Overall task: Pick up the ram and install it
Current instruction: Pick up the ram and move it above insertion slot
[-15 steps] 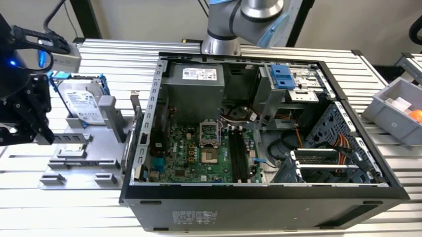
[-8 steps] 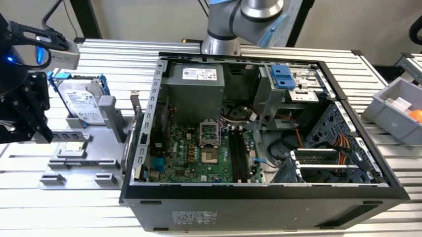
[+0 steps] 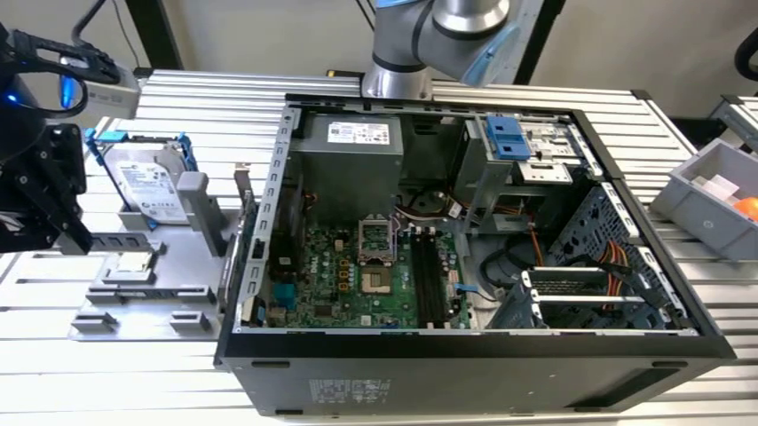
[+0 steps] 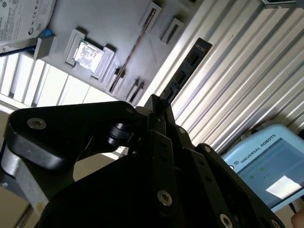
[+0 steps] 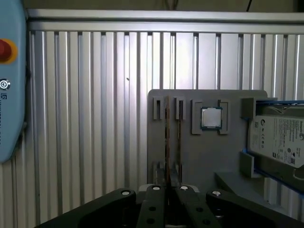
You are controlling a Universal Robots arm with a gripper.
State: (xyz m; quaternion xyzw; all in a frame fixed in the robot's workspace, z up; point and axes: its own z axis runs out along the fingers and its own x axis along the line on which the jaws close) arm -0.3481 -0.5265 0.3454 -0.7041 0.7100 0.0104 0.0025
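My gripper (image 4: 156, 107) is shut on the ram (image 4: 190, 66), a dark narrow stick that juts out from the fingertips over the ribbed table. In the first wrist view the gripper (image 5: 168, 190) shows this ram (image 5: 167, 142) edge-on as a thin line in front of the grey tray (image 5: 209, 156). A second ram stick (image 4: 137, 47) (image 5: 179, 142) lies in a tray slot beside the processor chip. In the exterior view the gripper (image 3: 53, 222) hangs at the far left, beside the tray (image 3: 177, 266). The motherboard's black memory slots (image 3: 427, 275) lie inside the open computer case (image 3: 474, 351).
The tray also carries a square silver processor chip (image 3: 130, 264) (image 5: 210, 118) and a hard drive in a blue frame (image 3: 154, 186) (image 5: 280, 137). A light-blue control pendant (image 4: 266, 161) lies on the table near the gripper. A grey bin (image 3: 711, 195) stands at the exterior view's right.
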